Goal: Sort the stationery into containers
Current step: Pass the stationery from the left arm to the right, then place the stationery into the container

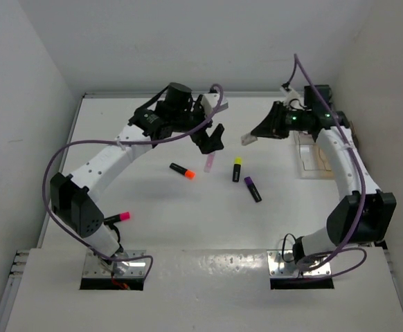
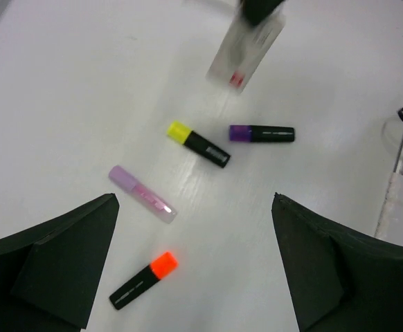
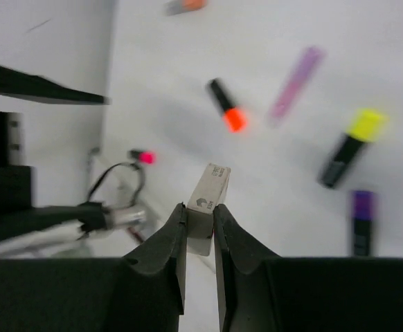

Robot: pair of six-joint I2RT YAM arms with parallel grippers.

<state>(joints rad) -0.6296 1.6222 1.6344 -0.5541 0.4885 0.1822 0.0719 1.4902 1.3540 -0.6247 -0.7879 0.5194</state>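
Observation:
My right gripper [image 3: 200, 213] is shut on the small white eraser [image 3: 208, 197] and holds it above the table; in the top view the eraser [image 1: 246, 139] sticks out left of that gripper [image 1: 254, 135]. My left gripper [image 1: 212, 140] is open and empty, above the pale lilac marker [image 1: 208, 162]. On the table lie an orange-capped highlighter [image 1: 183, 170], a yellow-capped one [image 1: 237, 168], a purple-capped one [image 1: 252, 189] and a pink-capped one [image 1: 118, 218]. The left wrist view shows the orange highlighter [image 2: 145, 279], the lilac marker [image 2: 142, 194], the yellow one [image 2: 199, 144], the purple one [image 2: 262, 133] and the held eraser [image 2: 246, 52].
The clear shallow tray [image 1: 311, 160] lies at the right, beside my right forearm; its contents are hard to make out. White walls close in the table at the back and both sides. The arm base plates [image 1: 115, 268] sit at the near edge.

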